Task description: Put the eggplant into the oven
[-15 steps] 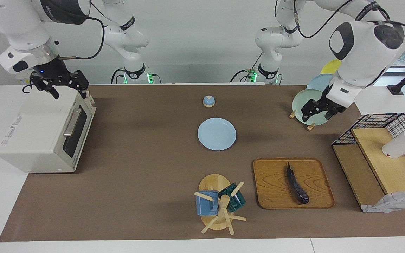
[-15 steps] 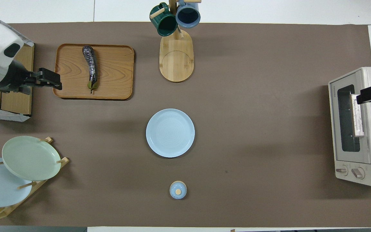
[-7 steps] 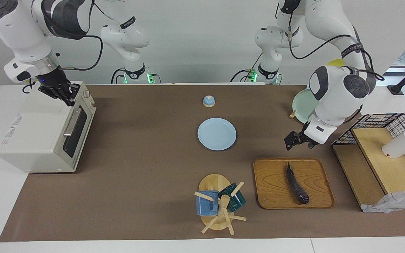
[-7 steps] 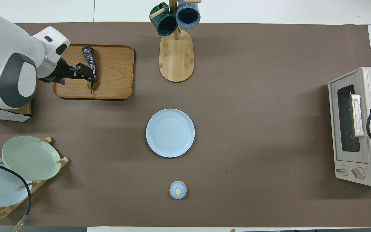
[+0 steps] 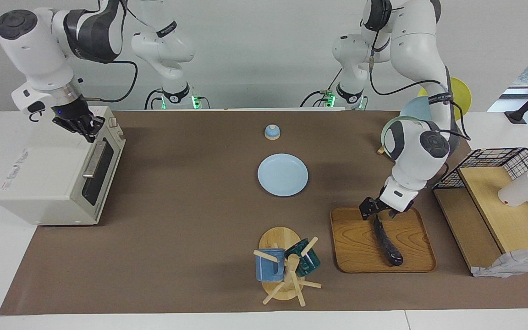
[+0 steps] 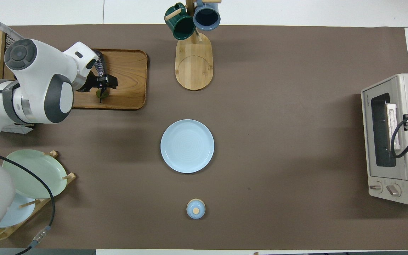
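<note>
Left pincer (image 5: 376,213) open, low over eggplant's (image 5: 387,242) stem end; eggplant lies on wooden tray (image 5: 354,243), toward left arm's end of counter. Right pincer (image 5: 84,127) shut, empty, over closed oven's (image 5: 55,176) top front edge.

My target, a slim, glossy purple-black eggplant (image 5: 387,243), lies lengthwise on a wooden tray (image 5: 355,247) toward my left arm's end of the table, stem tip nearer to me. The boxy off-white oven (image 5: 57,174) sits well apart at my right arm's end, its glass door shut.
</note>
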`<state>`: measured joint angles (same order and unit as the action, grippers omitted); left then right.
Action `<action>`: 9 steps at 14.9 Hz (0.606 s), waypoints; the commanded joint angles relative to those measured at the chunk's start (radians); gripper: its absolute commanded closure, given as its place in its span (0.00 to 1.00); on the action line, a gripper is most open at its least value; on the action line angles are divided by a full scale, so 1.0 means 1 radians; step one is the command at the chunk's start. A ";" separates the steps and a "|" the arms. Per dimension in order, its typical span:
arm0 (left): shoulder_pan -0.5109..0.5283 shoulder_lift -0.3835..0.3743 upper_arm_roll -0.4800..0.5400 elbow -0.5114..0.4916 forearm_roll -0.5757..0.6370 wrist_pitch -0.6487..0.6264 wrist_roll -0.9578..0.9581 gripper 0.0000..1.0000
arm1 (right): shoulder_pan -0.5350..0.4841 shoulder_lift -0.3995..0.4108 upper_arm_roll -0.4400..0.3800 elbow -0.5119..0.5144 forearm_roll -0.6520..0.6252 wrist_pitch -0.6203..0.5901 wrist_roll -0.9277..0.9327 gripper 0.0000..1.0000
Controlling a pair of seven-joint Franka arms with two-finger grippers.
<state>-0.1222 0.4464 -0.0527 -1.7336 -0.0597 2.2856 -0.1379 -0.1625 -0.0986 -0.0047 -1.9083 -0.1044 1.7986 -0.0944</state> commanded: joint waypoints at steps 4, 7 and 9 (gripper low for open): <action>-0.005 0.040 0.010 -0.007 0.056 0.107 -0.003 0.06 | -0.012 0.051 0.006 -0.043 -0.014 0.087 -0.111 1.00; -0.005 0.051 0.010 -0.006 0.092 0.127 0.014 0.12 | -0.018 0.060 0.006 -0.054 -0.012 0.100 -0.142 1.00; -0.004 0.054 0.010 -0.006 0.093 0.127 0.058 0.15 | -0.020 0.059 0.006 -0.092 -0.012 0.148 -0.143 1.00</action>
<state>-0.1229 0.4986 -0.0505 -1.7339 0.0119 2.3901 -0.1144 -0.1648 -0.0250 -0.0078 -1.9516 -0.1057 1.8959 -0.2107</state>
